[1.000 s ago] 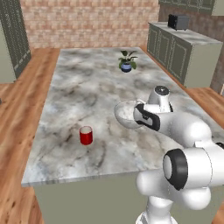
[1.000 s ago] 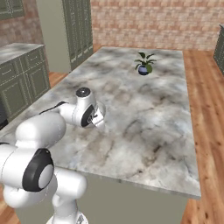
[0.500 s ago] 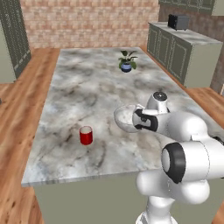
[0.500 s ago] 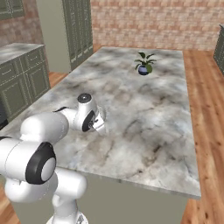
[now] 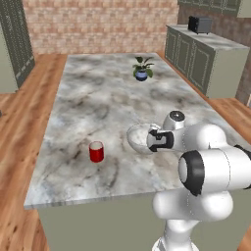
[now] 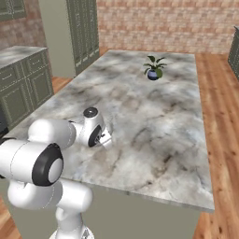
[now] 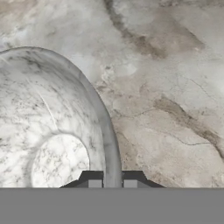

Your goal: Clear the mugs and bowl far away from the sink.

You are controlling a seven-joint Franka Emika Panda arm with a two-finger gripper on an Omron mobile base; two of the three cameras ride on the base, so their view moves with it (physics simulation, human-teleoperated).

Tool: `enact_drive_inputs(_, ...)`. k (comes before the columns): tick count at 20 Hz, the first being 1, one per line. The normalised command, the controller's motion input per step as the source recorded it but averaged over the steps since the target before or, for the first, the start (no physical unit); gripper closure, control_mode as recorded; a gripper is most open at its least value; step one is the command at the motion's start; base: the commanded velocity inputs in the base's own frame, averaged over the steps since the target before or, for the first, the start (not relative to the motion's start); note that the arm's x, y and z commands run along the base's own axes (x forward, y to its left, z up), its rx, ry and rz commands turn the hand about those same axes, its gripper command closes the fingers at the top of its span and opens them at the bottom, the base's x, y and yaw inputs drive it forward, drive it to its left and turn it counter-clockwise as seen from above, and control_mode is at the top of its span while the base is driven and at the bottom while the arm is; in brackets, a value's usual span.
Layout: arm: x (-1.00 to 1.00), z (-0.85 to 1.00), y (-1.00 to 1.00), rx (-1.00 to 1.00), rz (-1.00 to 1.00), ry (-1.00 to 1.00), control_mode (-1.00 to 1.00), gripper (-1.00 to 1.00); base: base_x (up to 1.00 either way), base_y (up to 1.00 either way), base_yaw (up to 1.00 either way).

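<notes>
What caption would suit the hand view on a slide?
The tool pinches the bowl's rim over the marble counter.

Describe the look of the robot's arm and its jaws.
The arm is glossy white with rounded, bulbous segments and dark ring-shaped joints; a round grey cap tops one joint. No cables or markings are visible. The gripper ends in two small dark jaws with light grey pads.

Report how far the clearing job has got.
Done: nothing can be confirmed as cleared. In hand: the gripper is shut on the rim of the wide whitish-grey speckled bowl, over the marble island counter. Left: placing the bowl, then moving the red mug standing on the counter.
</notes>
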Motion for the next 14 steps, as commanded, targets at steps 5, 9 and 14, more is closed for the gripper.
enact_drive_inputs(5, 0.0, -0.09, 0.02, 0.0, 0.0, 0.0, -1.0, -1.0, 0.0, 0.0, 0.0)
enact_drive_inputs(9, 0.0, 0.0, 0.0, 0.0, 0.0, 0.0, -1.0, -1.0, 0.0, 0.0, 0.0)
enact_drive_inputs(14, -0.03, 0.14, 0.0, 0.01, 0.0, -0.04, -1.0, -1.0, 0.0, 0.0, 0.0)
